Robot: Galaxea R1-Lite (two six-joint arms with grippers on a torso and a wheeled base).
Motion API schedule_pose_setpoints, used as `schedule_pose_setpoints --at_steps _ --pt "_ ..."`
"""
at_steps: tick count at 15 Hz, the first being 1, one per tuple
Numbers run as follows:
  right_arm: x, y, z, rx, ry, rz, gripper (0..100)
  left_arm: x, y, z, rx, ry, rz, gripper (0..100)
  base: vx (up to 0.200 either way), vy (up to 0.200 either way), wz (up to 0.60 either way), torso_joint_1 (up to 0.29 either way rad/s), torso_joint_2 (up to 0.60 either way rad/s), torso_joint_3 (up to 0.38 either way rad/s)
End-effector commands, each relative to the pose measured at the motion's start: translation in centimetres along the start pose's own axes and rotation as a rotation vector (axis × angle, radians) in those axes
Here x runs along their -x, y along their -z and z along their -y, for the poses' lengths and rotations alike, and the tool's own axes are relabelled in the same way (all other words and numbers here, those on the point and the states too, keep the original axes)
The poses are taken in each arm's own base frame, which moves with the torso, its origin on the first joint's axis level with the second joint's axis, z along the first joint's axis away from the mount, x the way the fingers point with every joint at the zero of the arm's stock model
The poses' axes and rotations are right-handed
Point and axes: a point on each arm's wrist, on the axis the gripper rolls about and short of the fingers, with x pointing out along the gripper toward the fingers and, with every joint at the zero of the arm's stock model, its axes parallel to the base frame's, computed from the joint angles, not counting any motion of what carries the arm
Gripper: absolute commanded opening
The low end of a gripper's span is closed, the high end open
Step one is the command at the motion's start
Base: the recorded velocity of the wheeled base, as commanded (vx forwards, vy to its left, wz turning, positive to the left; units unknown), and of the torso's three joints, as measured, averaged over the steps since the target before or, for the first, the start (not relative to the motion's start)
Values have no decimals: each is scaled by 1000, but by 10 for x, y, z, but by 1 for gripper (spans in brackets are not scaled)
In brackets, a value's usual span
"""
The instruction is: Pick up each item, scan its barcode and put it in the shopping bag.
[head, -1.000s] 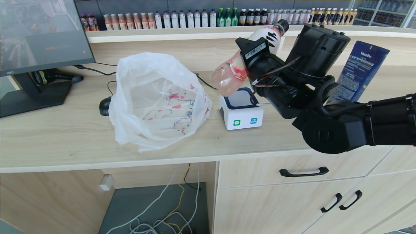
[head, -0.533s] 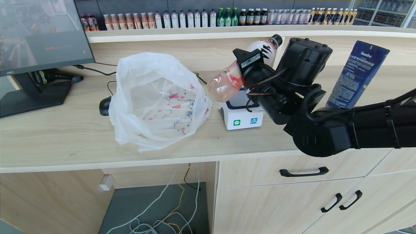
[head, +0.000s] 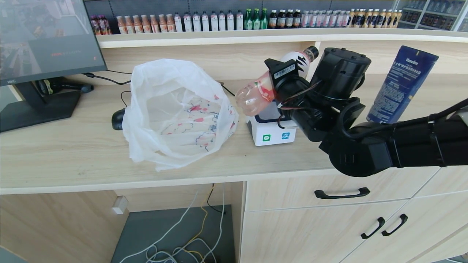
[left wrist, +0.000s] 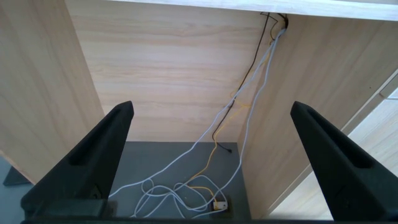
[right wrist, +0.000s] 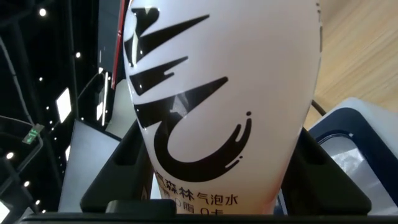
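Bottle (head: 252,96) pinched in my right end effector (head: 278,87), tilted just above the scanner (head: 273,136). This looks like the scanning step. Next I'd carry it to the bag (head: 146,142) beside the scanner.

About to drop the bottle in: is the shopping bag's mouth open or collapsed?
Open. The shopping bag stands on the counter with its rim spread wide, its inside visible.

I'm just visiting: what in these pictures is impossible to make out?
Head view: the top of the scanner is partly covered by the bottle and the right gripper.
Head view: the base of the blue tube is behind the right arm.
Head view: the computer mouse is half hidden by the shopping bag.
Head view: the bag's folds and print leave it unclear whether anything lies inside.
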Motion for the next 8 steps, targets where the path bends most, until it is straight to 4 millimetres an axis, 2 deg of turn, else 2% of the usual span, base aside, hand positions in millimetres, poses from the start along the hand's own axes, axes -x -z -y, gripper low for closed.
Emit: schedule_pose_setpoints --at_steps 1,8 --pt "1 -1 0 -1 2 1 0 0 0 0 1 -1 0 100 0 0 0 0 0 0" --pt "5 -2 0 1 6 -3 0 0 0 0 1 -1 0 100 0 0 0 0 0 0"
